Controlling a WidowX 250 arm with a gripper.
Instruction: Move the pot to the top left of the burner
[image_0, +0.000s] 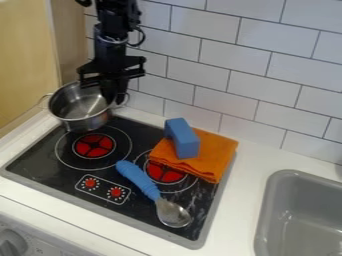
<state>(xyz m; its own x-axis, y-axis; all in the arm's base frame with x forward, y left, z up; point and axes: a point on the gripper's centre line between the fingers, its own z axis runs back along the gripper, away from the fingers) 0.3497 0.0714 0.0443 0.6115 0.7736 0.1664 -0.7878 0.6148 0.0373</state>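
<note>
wall (260, 60): pale tiles with dark lines between them, behind the counter.
counter (250, 145): white, running around the stove and the sink.
stove (40, 160): black top with a gray edge, set in the counter left of the sink.
sink (267, 200): gray, at the lower right.
arm (117, 25): black, coming down from the top edge at the left, in front of the wall.
pot (80, 122): shiny metal with two side handles, at the top left corner of the stove, up and left of the left burner (93, 145).
gripper (114, 97): black, pointing down at the right side of the pot's rim; whether it is spread, closed or gripping the pot can't be made out.
cloth (217, 155): orange, folded, lying over part of the right burner (162, 173) and the stove's right edge.
spoon (141, 181): blue handle toward the left burner, metal bowl toward the front right of the stove.
block (182, 139): blue, on the cloth.
dials (116, 192): two, red-centered, drawn near the stove's front edge.
</note>
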